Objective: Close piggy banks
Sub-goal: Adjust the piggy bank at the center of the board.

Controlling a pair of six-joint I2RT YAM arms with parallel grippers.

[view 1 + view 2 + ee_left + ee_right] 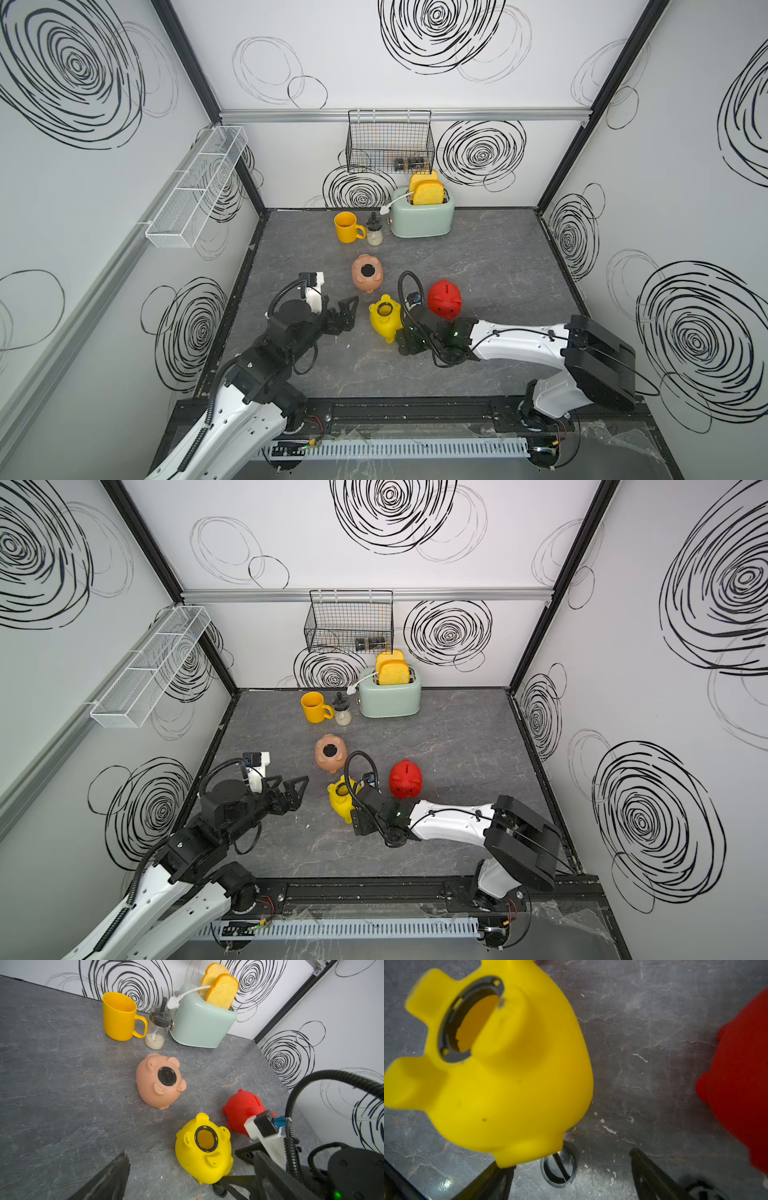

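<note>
Near the front of the grey marbled tabletop (478, 270), the left gripper (345, 316) is hanging with its jaws apart, left of the yellow piggy bank (384, 318), which is lying belly-up with its hole uncovered. The right gripper (571, 1160) is spreading its jaws around a black plug (558, 1165) lying on the surface. The red piggy bank (444, 299) is standing just to the right. Farther back, the pink piggy bank (368, 273) is lying belly-up, plugged. A yellow mug (347, 227), a jar (374, 232) and a toaster (422, 216) are lining the far swirl-patterned wall (291, 62).

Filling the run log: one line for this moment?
left gripper open, empty | right gripper open, astride black plug on table | pink pig plugged | yellow pig belly hole open | red pig slot up, belly unseen
</note>
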